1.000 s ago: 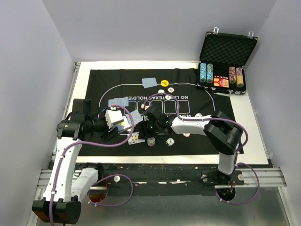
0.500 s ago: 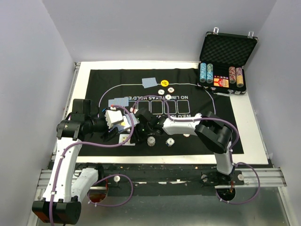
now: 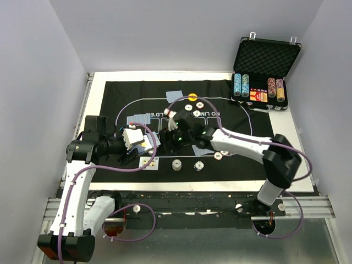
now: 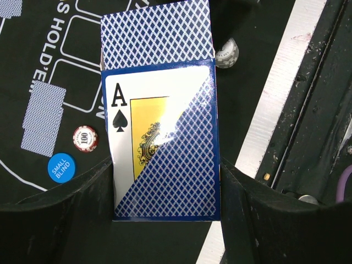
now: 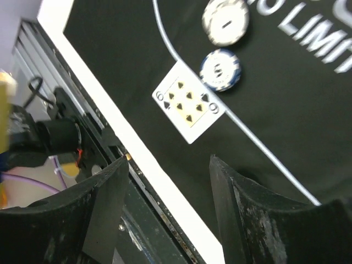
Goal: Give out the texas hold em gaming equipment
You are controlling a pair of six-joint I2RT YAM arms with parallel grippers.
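Note:
My left gripper (image 3: 132, 138) (image 4: 165, 181) is shut on the small deck box (image 4: 160, 140), blue-patterned with an ace of spades on it, and holds it above the mat's left side. My right gripper (image 3: 175, 141) (image 5: 169, 162) is open and empty, raised over the mat's middle. A face-up spade card (image 3: 147, 162) (image 5: 188, 107) lies near the mat's front edge. Two speckled chips (image 3: 176, 164) (image 5: 220, 70) lie just right of it. Face-down blue cards (image 3: 176, 96) (image 4: 43, 113), a yellow button (image 3: 192, 97) and a blue small-blind disc (image 4: 61, 167) lie on the mat.
The black felt mat (image 3: 247, 159) covers a white table. An open black chip case (image 3: 267, 55) with several chip stacks stands at the back right. More chips (image 3: 199, 104) lie by the yellow button. A metal rail (image 3: 192, 206) runs along the near edge.
My right gripper carried the face-up card left along the front of the mat, let it go there, then drew back up toward the mat's middle. The left arm stayed still.

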